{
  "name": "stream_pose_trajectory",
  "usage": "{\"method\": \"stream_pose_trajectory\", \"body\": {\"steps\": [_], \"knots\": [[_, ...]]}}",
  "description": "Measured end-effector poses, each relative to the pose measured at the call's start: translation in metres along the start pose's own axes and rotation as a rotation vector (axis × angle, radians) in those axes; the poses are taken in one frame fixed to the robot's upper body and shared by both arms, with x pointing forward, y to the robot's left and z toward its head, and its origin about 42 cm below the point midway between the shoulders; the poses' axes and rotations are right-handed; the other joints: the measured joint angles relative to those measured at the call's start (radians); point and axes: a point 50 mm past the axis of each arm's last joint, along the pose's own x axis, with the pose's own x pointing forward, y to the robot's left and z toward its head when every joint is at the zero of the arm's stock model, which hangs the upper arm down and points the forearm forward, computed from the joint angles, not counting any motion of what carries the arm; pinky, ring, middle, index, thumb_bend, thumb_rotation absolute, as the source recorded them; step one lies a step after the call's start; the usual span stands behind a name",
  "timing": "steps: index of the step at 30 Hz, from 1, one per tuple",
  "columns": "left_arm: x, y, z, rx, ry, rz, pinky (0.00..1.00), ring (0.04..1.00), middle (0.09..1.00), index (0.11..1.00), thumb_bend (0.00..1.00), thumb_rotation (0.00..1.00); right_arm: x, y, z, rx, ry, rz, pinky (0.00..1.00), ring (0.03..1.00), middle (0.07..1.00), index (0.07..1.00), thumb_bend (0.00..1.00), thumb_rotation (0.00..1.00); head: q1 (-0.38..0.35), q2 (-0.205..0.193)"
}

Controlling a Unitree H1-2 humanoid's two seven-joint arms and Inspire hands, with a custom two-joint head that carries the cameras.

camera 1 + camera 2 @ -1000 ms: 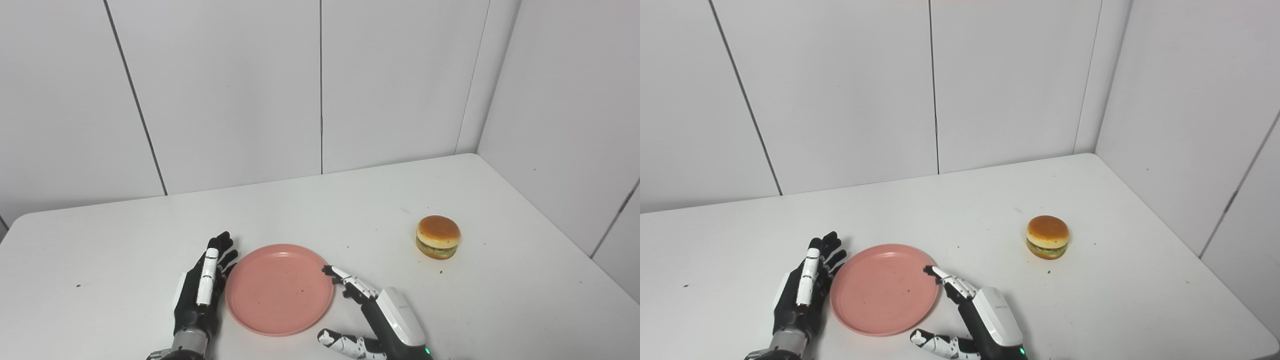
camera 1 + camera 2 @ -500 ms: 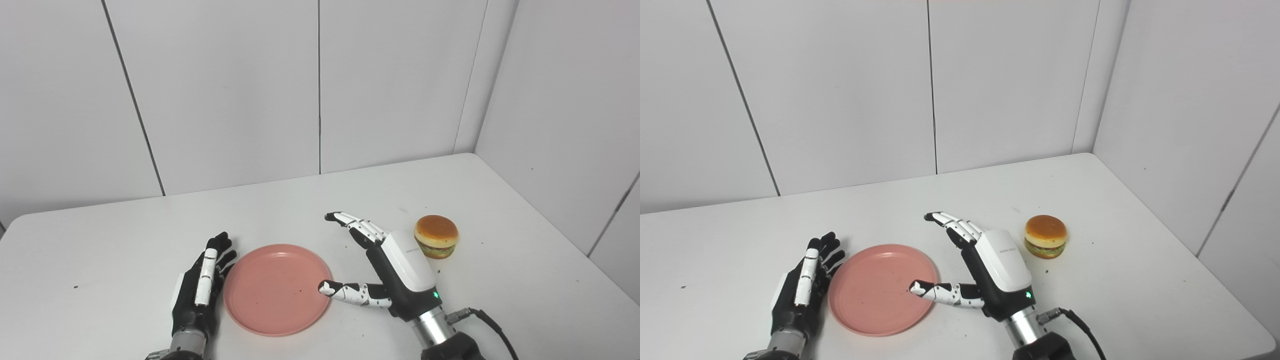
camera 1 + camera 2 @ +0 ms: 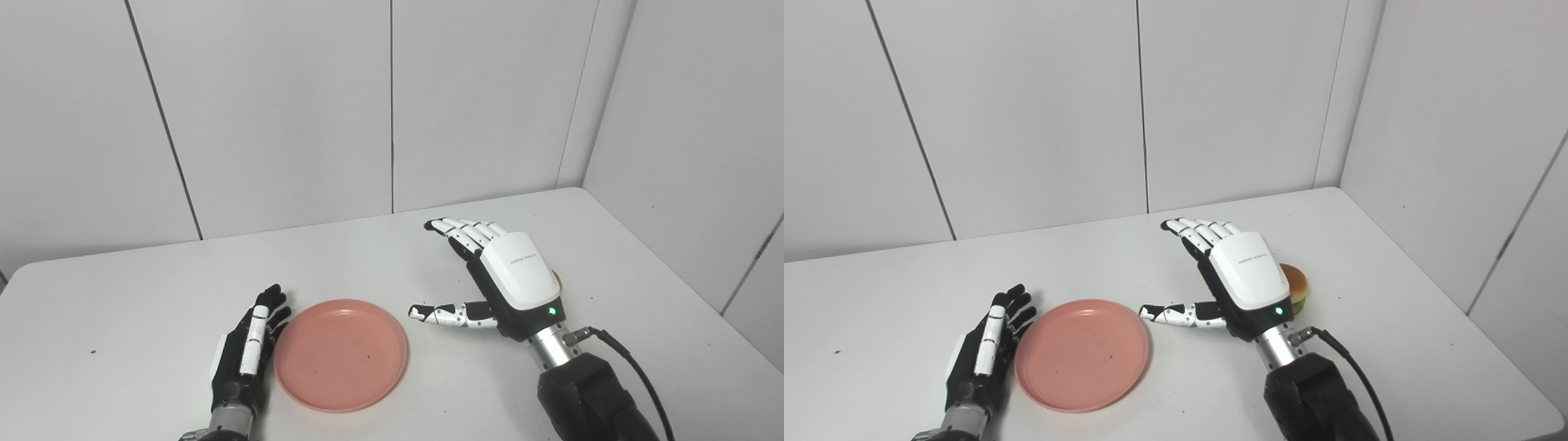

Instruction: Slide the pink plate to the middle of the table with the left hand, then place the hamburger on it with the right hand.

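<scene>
One pink plate (image 3: 340, 354) lies flat on the white tabletop (image 3: 122, 306), left of centre and near the front edge, with nothing on it. Bare tabletop runs behind it to the back wall and off to the left. The left hand (image 3: 245, 352) lies just beside the plate's left rim, fingers straight and held side by side, holding nothing; whether it touches the rim cannot be told. To the plate's right, the right hand (image 3: 1234, 285) is raised above the tabletop, fingers side by side and lightly curled, thumb pointing toward the plate, empty. One hamburger (image 3: 1297, 288) sits on the tabletop behind that hand, mostly hidden by it, well apart from the plate. Open tabletop lies between it and the right edge.
</scene>
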Motion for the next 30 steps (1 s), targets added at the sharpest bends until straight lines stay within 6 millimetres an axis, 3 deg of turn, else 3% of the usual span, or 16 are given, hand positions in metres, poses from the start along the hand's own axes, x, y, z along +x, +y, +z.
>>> {"method": "stream_pose_trajectory", "body": {"steps": [4,17,30], "knots": [[0.001,0.0,0.0,0.001,0.0,-0.002,0.87,0.874,0.887,0.822,0.64,0.86,0.005,0.001,-0.016,-0.058,0.043,0.046,0.81,0.792,0.786,0.761,0.81,0.82,0.002,-0.003],[0.001,-0.001,-0.001,0.0,0.0,-0.005,0.89,0.889,0.897,0.834,0.66,0.86,0.02,0.008,-0.059,-0.156,0.159,0.131,0.77,0.764,0.748,0.723,0.82,0.8,0.014,0.002],[0.001,-0.004,-0.001,-0.003,0.0,-0.008,0.89,0.891,0.899,0.836,0.67,0.85,0.028,0.021,-0.086,-0.174,0.226,0.211,0.71,0.74,0.738,0.721,0.82,0.77,0.021,0.006]]}}
